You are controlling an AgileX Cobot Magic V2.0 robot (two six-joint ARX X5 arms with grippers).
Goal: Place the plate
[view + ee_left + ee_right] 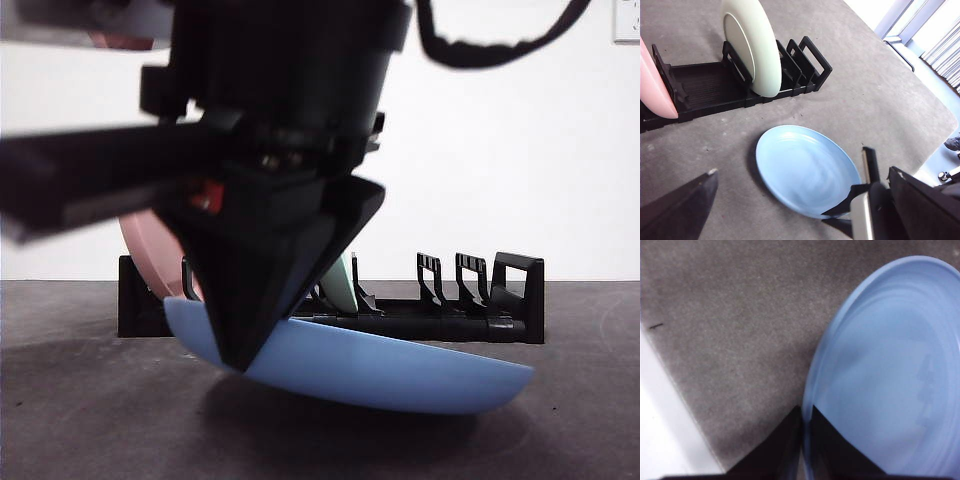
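A light blue plate [400, 365] hangs tilted just in front of the black dish rack [470, 322], its gripped rim raised and the opposite rim low near the table. My right gripper [240, 345] is shut on that raised rim; the right wrist view shows its jaws [804, 412] pinching the edge of the blue plate [890, 370]. In the left wrist view the blue plate [805, 167] lies below my left gripper [802, 175], which hovers open above it and holds nothing. The right gripper [865, 192] shows there at the plate's near rim.
The rack [705, 85] holds a pink plate [655, 85] upright at one end and a pale green plate [757, 45] upright near its middle. Several slots beside the pale plate stand free. The table edge [935, 130] runs beyond the rack's far end.
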